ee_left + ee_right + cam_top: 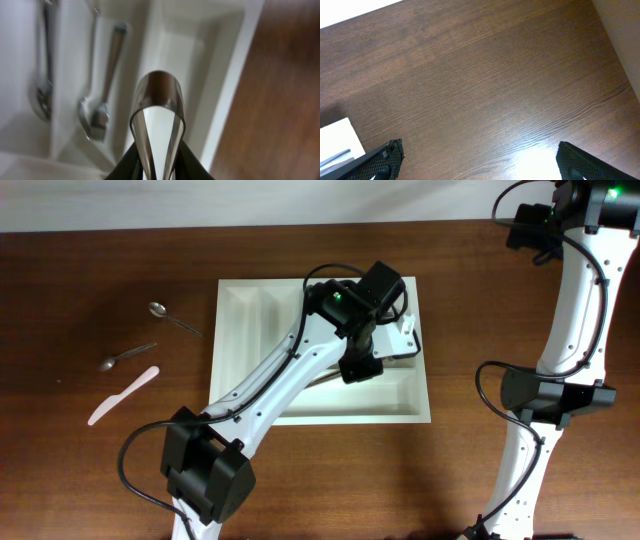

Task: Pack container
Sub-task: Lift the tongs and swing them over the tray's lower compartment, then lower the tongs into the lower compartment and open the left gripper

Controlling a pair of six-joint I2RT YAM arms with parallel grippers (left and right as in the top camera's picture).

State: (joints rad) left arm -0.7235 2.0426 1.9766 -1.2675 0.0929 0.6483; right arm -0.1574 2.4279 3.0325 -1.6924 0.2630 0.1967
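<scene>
Container (245,320) sits mid-table, partly stocked. Utensils (100,117) lie lengthwise in its compartments. Left gripper (360,366) hangs over a compartment toward its right side, clenched on a steel handle (159,100) — probably lining it up to set down. Right gripper (479,146) is spread wide over the table (485,75), apart from the tray — seemingly out of the way.

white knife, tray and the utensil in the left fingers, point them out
white knife (124,394), overhead view, mid-length of the knife
tray (380,418), overhead view, bare rim at its lower edge
metal utensil (158,100), left wrist view, shiny rounded handle end
</scene>
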